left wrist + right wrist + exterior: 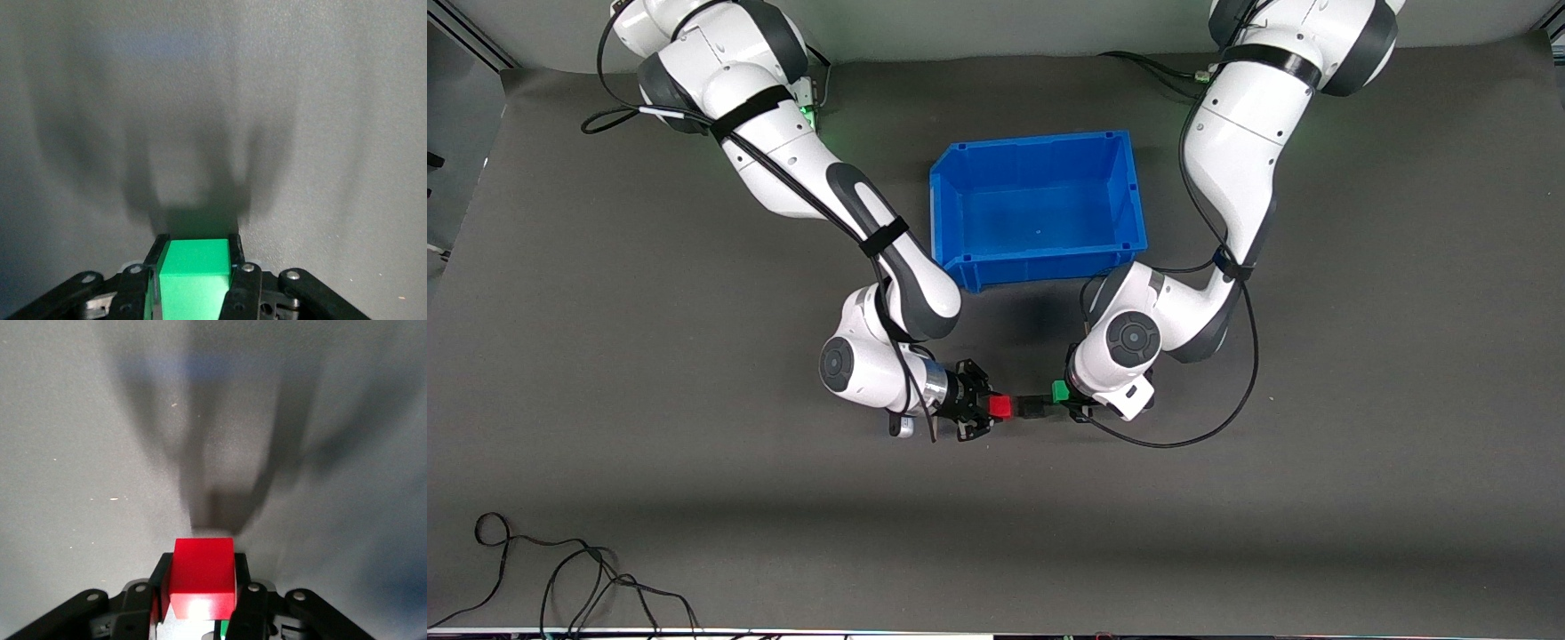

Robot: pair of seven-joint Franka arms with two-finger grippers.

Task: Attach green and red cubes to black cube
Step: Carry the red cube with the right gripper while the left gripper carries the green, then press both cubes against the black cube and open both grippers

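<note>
- My right gripper (pixel 989 407) clamps the red cube (pixel 1000 407); my left gripper (pixel 1069 397) clamps the green cube (pixel 1061 391).
- The black cube (pixel 1033 407) sits between them, nearer the camera than the blue bin (pixel 960 191).
- Best practice, I judge: press both inward squarely, faces aligned.

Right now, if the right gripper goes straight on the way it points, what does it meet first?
Probably the black cube: the right gripper holds the red cube pointed at it, seemingly close, though contact is unclear.
</note>
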